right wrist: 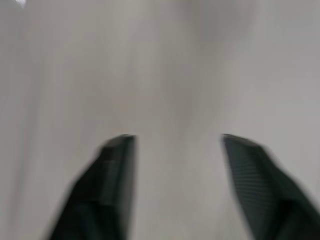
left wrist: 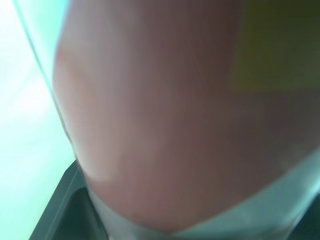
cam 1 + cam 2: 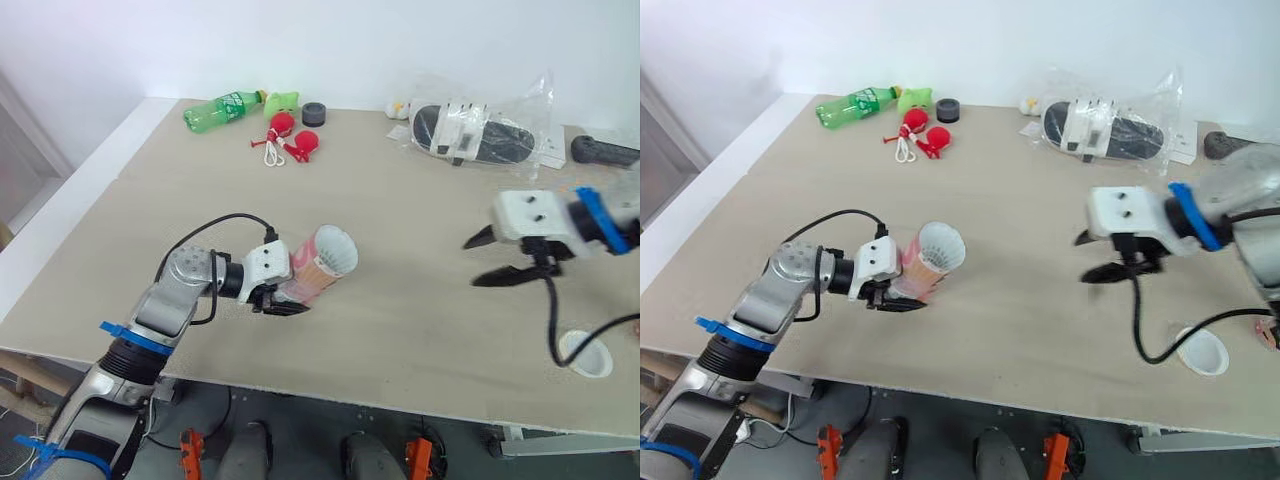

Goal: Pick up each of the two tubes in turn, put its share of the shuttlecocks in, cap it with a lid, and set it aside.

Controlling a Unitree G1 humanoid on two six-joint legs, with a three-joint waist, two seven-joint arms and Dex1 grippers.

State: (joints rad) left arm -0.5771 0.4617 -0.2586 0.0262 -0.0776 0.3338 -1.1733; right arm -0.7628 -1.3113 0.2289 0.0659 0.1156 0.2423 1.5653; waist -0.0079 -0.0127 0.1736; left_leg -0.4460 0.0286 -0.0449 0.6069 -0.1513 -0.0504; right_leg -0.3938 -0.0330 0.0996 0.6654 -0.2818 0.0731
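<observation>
A clear tube (image 3: 318, 267) with a pink label is tilted above the table, its open mouth showing white shuttlecock feathers (image 3: 335, 252). My left gripper (image 3: 277, 296) is shut on the tube's lower end; the left wrist view has the pink tube wall (image 2: 165, 115) pressed close. My right gripper (image 3: 488, 259) hovers open over bare table to the right, with nothing between its fingers (image 1: 117, 170). A white lid (image 3: 586, 353) lies near the front right edge of the table.
At the back of the table (image 3: 400, 190) lie a green bottle (image 3: 222, 109), red balls on a cord (image 3: 290, 139), a black roll (image 3: 314, 113) and a plastic bag with black and white items (image 3: 476, 130). A black handle (image 3: 604, 151) lies far right.
</observation>
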